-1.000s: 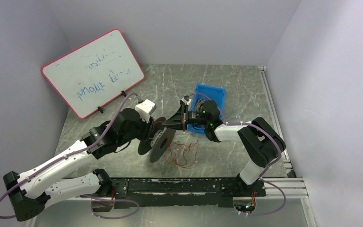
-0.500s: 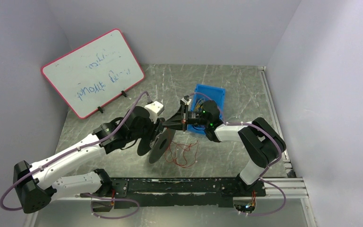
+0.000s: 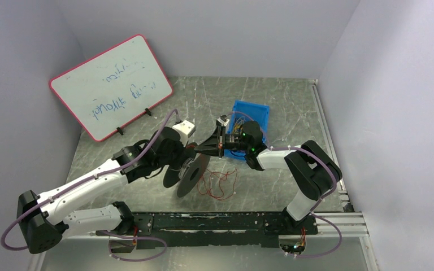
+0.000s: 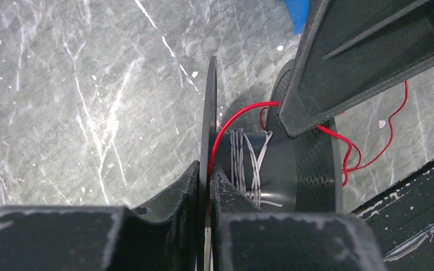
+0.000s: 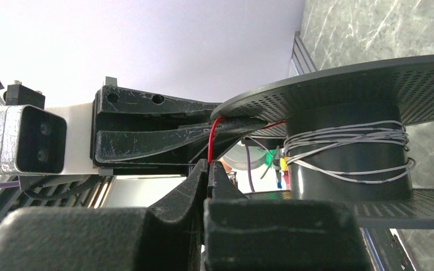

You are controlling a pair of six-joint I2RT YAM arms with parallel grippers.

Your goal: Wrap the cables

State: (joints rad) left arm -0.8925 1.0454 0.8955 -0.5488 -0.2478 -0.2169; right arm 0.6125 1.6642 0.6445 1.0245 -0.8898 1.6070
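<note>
Two claws share one spool [image 4: 277, 164] to wind the red wire [image 5: 213, 138].
The right claw [image 5: 208, 169] is pressed together on the thin wire just beside the spool's core, probably to guide it tight. The left claw [image 4: 207, 172] pinches the spool's flange edge, I judge to carry and turn it. The remaining wire lies in loose loops on the bench [image 3: 271, 186], near the spool.

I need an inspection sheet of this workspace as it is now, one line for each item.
Surface: grey marbled table.
Job's things: red wire runs from the spool into loose loops on the table; grey wire turns on the spool core.
Clutter: blue bin holding multicoloured wires.
Grippers: left gripper shut on a spool flange; right gripper shut on the red wire.
Cables: purple cables along both arms.
Surroundings: whiteboard leaning at back left; pale walls.
</note>
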